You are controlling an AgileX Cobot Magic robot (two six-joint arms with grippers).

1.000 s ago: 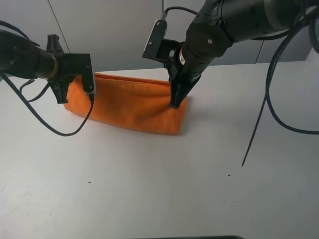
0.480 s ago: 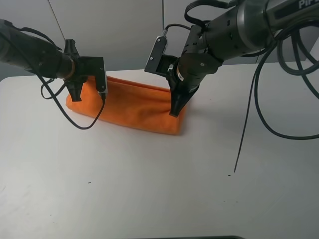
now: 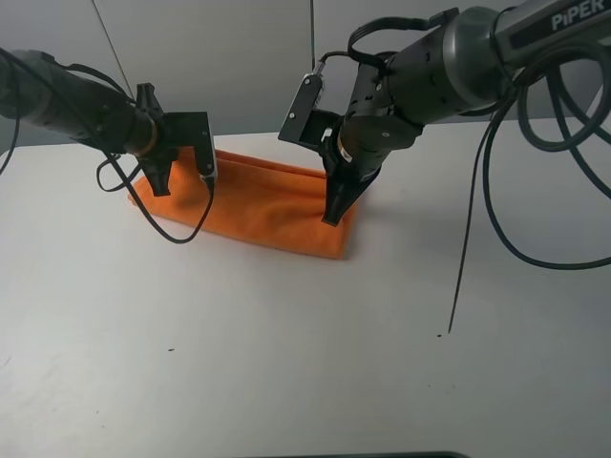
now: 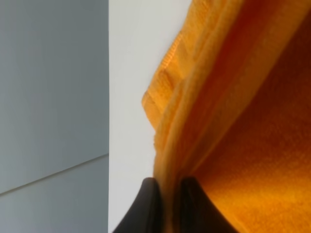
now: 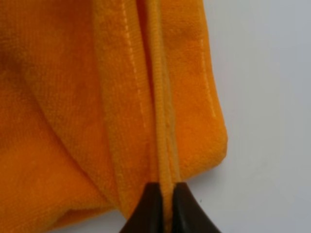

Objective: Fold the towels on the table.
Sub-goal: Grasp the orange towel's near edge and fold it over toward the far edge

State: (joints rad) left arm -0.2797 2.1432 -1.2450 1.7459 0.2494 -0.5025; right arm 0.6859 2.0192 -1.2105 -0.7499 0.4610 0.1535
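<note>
- white bench (image 3: 286, 363) with a few dark specks, plain grey wall (image 3: 220, 57) behind
- orange towel (image 3: 263, 205) folded into a long strip, lying near the bench's far edge
- left tool (image 3: 158, 183) angled down, clamped on the hem at the towel's left end
- right tool (image 3: 332, 216) pointing steeply down, pinching the hem at the towel's right end
</note>
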